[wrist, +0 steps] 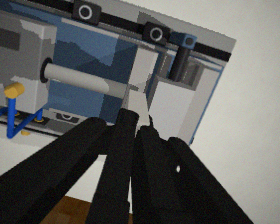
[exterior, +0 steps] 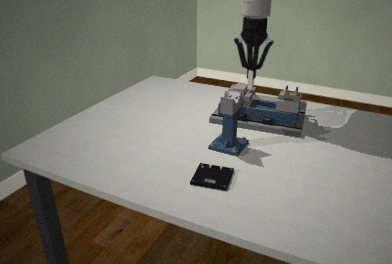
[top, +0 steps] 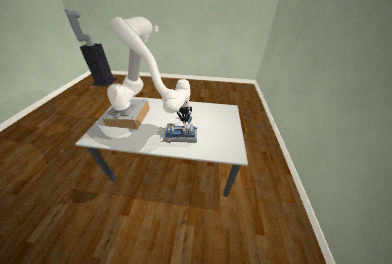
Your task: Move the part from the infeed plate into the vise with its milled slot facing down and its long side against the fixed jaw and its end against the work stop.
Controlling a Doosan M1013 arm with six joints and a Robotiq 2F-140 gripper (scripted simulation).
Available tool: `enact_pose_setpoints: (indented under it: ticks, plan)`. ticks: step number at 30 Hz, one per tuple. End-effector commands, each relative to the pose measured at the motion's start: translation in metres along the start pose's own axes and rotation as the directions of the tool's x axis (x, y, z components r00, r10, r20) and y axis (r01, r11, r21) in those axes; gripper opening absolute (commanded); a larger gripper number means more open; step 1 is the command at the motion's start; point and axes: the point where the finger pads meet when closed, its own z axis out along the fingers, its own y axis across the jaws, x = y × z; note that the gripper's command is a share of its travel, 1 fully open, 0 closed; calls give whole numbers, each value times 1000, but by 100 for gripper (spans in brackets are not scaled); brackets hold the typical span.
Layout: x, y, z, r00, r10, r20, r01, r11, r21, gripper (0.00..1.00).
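Note:
The black infeed plate point(exterior: 212, 176) lies bare on the table in front of the blue V-block stand point(exterior: 230, 120). The vise point(exterior: 260, 110) stands behind it; it also shows in the top view point(top: 181, 133). My gripper point(exterior: 249, 82) point(wrist: 133, 104) hangs straight down over the vise end away from the air cylinder point(exterior: 290, 101). It is shut, fingertips closed on the pale part, which sticks out below them. In the wrist view they sit by the end of the cylinder rod point(wrist: 83, 82). A pale grey block point(wrist: 175, 107), the vise's fixed jaw, lies beside them, under the dark work stop point(wrist: 182, 60).
The arm's base stands on a wooden block point(top: 126, 114) at the table's left end. A dark machine point(top: 97, 62) stands by the far wall. The table's edge runs just past the vise in the wrist view.

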Motion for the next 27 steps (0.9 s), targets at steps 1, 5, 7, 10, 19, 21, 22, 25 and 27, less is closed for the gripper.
enact_pose_setpoints:
  ticks: [1,5,7,10,19,21,22,25,27]
  plan:
    - [-1,-1,3,1000,-6,-1,6,1000,3,0]
    - [-1,-1,3,1000,-6,-1,6,1000,3,0]
    - [-1,-1,3,1000,-6,-1,6,1000,3,0]
    - [-1,0,3,1000,-6,-1,6,1000,3,0]
    - [-1,2,3,1000,-6,-1,6,1000,3,0]
    - [-1,2,3,1000,-6,-1,6,1000,3,0]
    - [-1,2,3,1000,-6,-1,6,1000,3,0]
    - [-1,3,3,1000,-6,-1,6,1000,3,0]
    - [-1,3,3,1000,-6,-1,6,1000,3,0]
